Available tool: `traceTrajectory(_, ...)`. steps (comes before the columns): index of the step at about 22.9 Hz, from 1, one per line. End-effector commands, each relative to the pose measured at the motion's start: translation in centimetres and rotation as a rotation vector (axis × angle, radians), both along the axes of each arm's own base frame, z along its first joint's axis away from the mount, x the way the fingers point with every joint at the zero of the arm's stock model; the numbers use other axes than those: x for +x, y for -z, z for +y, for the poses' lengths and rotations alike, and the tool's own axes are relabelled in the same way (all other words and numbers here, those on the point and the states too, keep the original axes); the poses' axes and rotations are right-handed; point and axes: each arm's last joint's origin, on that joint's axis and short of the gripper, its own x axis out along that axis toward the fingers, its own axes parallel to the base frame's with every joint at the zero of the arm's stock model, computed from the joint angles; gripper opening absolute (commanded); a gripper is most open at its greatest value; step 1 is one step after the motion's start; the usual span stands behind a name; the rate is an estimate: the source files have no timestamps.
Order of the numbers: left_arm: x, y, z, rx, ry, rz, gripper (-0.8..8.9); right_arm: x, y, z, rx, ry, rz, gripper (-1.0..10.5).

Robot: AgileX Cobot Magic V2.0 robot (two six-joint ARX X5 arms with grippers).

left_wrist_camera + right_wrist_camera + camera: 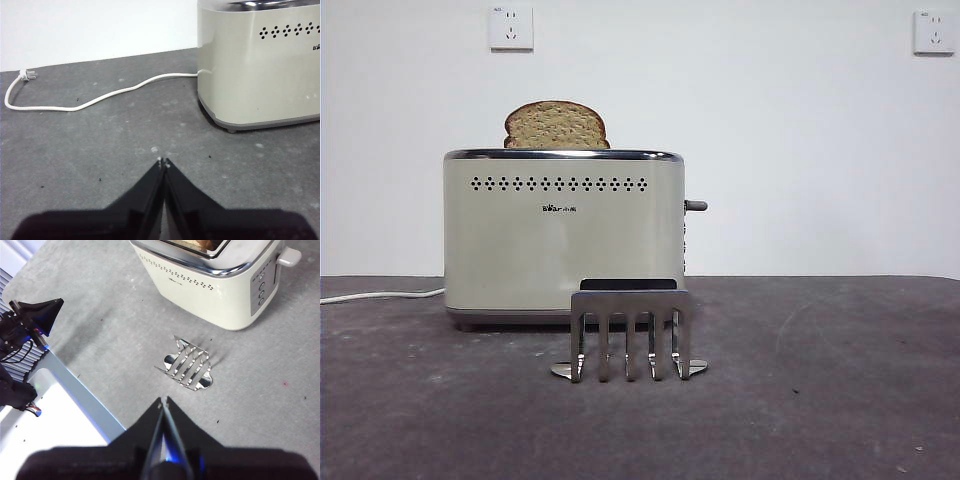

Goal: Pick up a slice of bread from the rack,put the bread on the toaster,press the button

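The slice of bread (556, 125) stands upright in the top slot of the cream toaster (560, 245), its domed tan top sticking out; a bit of the slice (206, 244) also shows in the right wrist view. The steel rack (628, 335) stands bare in front of the toaster. The button (696, 205) juts from the toaster's right end. My right gripper (163, 401) is shut on nothing, high above the rack (187, 365). My left gripper (163, 162) is shut and empty, low over the table near the toaster (255, 65) at its cord end. Neither arm shows in the front view.
A white power cord (95, 100) runs from the toaster across the dark table to a loose plug (25, 75). Two wall sockets (511, 28) sit on the white wall behind. In the right wrist view the table's edge (85, 390) borders a white base.
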Motion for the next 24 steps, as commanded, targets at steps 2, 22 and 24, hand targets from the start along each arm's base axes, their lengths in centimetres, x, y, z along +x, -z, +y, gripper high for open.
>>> traceTrajectory(2,0.1,0.5,0.0,-0.01,-0.006,0.011,-0.03,0.1,0.1,0.0,-0.004,-0.002,-0.002,0.0)
traceTrajectory(22,0.1,0.5,0.0,-0.01,-0.006,0.011,-0.03,-6.6,8.4,-5.5,0.13,0.588,-0.643,0.0)
traceTrajectory(24,0.1,0.5,0.0,-0.01,-0.006,0.011,-0.03,-7.1,10.6,-5.8,0.141,0.603,-0.682,0.0)
